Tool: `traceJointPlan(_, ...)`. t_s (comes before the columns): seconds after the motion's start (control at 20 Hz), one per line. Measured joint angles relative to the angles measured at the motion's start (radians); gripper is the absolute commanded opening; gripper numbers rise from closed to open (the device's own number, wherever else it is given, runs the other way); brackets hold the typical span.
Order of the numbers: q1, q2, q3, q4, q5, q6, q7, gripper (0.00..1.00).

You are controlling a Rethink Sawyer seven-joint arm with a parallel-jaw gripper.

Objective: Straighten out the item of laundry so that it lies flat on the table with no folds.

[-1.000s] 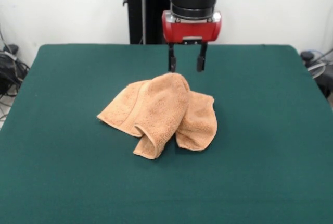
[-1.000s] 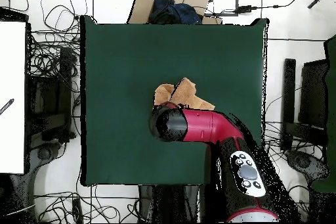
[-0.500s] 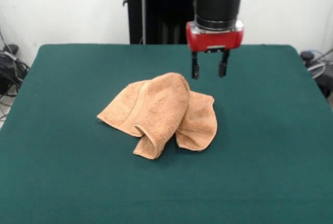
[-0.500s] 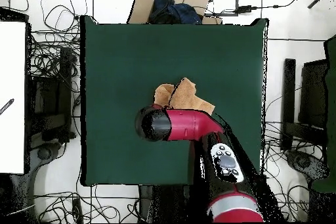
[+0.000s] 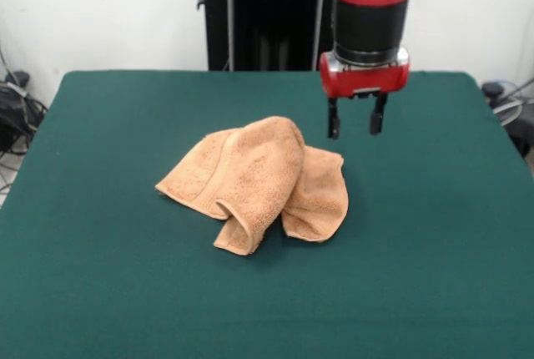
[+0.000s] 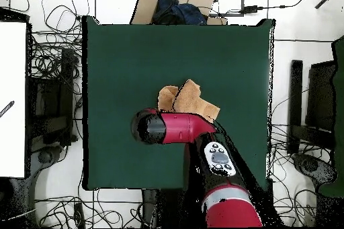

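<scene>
One peach-orange towel (image 5: 254,179) lies crumpled near the middle of the dark green table (image 5: 100,292), bunched into overlapping folds. In the front view, a rolled fold reaches nearest the camera at the lower middle of the heap, a flatter flap with a woven band spreads to the left, and a rounded lobe sits to the right. Beyond the towel and to the right of its highest fold, the gripper (image 5: 355,123) hangs above the table surface, clear of the cloth, its two dark fingers (image 5: 334,121) apart with nothing between them. In the overhead view, the red arm (image 6: 181,127) covers part of the towel (image 6: 190,97).
</scene>
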Motion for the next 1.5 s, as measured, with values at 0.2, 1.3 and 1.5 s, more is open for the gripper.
traceJointPlan(0.2,-0.006,0.024,0.000,0.000,0.001,0.000,0.000,1.00)
traceJointPlan(1.3,0.027,0.094,-0.028,-0.001,0.002,-0.011,0.000,1.00)
traceJointPlan(1.5,0.027,0.115,-0.037,-0.002,0.002,-0.036,0.000,1.00)
